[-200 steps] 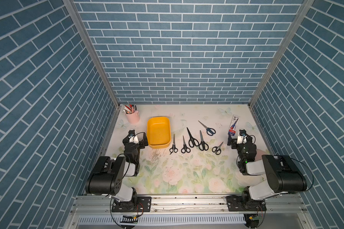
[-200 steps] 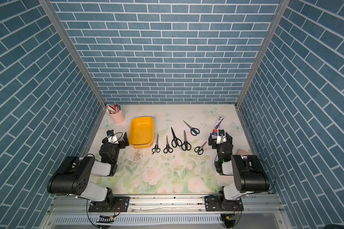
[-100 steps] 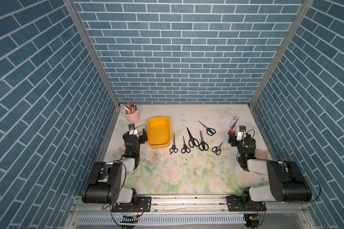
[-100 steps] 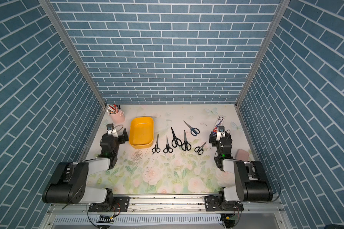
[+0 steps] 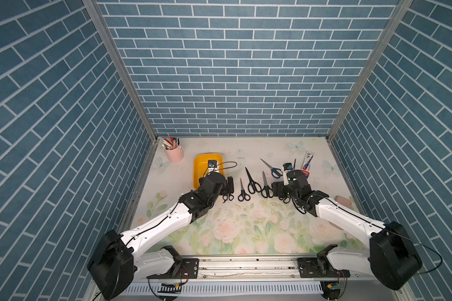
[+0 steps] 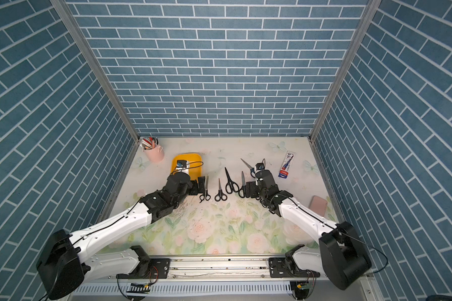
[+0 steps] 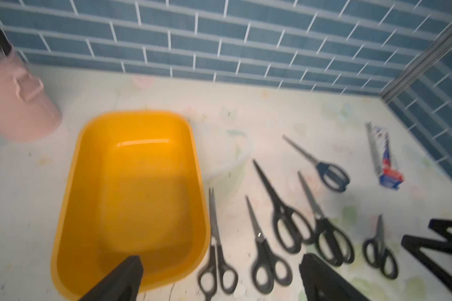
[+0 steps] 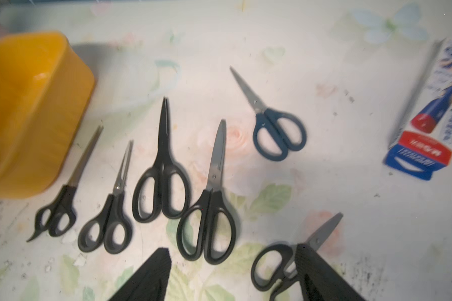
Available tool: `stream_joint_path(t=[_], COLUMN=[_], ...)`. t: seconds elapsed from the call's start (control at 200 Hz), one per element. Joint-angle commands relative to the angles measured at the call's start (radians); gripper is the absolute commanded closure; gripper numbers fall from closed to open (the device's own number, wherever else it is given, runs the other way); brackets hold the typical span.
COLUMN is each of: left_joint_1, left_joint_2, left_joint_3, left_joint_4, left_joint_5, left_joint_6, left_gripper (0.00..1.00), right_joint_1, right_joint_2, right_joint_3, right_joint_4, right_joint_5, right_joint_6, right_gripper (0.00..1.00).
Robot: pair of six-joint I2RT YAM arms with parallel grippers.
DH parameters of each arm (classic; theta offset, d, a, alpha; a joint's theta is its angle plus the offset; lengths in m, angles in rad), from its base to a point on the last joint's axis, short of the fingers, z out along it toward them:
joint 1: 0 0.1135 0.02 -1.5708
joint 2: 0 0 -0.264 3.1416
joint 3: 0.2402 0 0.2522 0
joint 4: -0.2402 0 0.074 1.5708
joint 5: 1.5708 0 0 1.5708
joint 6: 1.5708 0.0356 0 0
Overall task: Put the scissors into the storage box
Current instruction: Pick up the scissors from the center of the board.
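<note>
Item: leftmost scissors (image 7: 214, 221), blades pointing far, just right of box (image 7: 71, 182); left gripper (image 7: 221, 258) spread above handles. Right gripper (image 8: 231, 249) spread, partly over small rightmost scissors (image 8: 316, 238).

A robot lab test booth: brick-print wall panels (image 5: 232, 78) joined by aluminium posts (image 5: 120, 70) box in a floral worktop (image 5: 245, 229), with the left arm (image 5: 162, 224) and right arm (image 5: 345, 216) mounted on a metal rail (image 5: 240, 265) at its front edge
</note>
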State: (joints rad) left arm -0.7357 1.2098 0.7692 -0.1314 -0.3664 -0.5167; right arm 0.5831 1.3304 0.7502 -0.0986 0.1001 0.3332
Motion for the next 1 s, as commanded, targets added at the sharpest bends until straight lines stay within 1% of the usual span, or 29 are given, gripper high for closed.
stream_joint_path(t=[0.0,0.05,0.1,0.155,0.21,0.23,0.295,0.345,0.5,0.675,0.875,0.96,0.995], left_joint_1=[0.002,0.004,0.009,0.017,0.024,0.023,0.024,0.024,0.027,0.030,0.030,0.030,0.030], left_joint_2=[0.004,0.004,-0.001,-0.005,-0.003,-0.002,-0.005,-0.014,-0.056,-0.048,-0.001,-0.001,-0.006], left_joint_3=[0.028,0.032,0.018,-0.012,-0.037,-0.043,-0.053,-0.056,-0.069,-0.082,-0.051,-0.040,-0.038], left_joint_4=[-0.101,-0.112,-0.103,-0.079,-0.062,-0.060,-0.064,-0.071,-0.083,-0.078,-0.087,-0.094,-0.097], left_joint_5=[-0.082,-0.100,-0.092,-0.058,-0.019,-0.009,0.006,0.008,-0.008,-0.019,-0.020,-0.034,-0.041], left_joint_6=[-0.050,-0.056,-0.060,-0.067,-0.067,-0.067,-0.067,-0.066,-0.063,-0.060,-0.063,-0.064,-0.065], left_gripper=[0.00,0.00,0.00,0.00,0.00,0.00,0.00,0.00,0.00,0.00,0.00,0.00,0.00], right_joint_1=[0.035,0.046,0.071,0.105,0.127,0.131,0.140,0.144,0.144,0.144,0.143,0.144,0.144], right_joint_2=[0.119,0.181,0.246,0.328,0.409,0.440,0.522,0.557,0.596,0.632,0.689,0.705,0.711], right_joint_3=[0.136,0.184,0.243,0.325,0.405,0.435,0.521,0.552,0.572,0.538,0.560,0.561,0.559], right_joint_4=[-0.110,-0.118,-0.143,-0.194,-0.249,-0.268,-0.320,-0.331,-0.340,-0.307,-0.297,-0.291,-0.293], right_joint_5=[-0.096,-0.119,-0.117,-0.083,-0.055,-0.053,-0.033,-0.012,0.011,0.005,0.003,-0.005,-0.003], right_joint_6=[-0.034,-0.033,-0.045,-0.063,-0.074,-0.078,-0.076,-0.070,-0.057,-0.057,-0.046,-0.032,-0.026], right_gripper=[0.26,0.31,0.31,0.31,0.34,0.36,0.39,0.40,0.43,0.45,0.55,0.58,0.60])
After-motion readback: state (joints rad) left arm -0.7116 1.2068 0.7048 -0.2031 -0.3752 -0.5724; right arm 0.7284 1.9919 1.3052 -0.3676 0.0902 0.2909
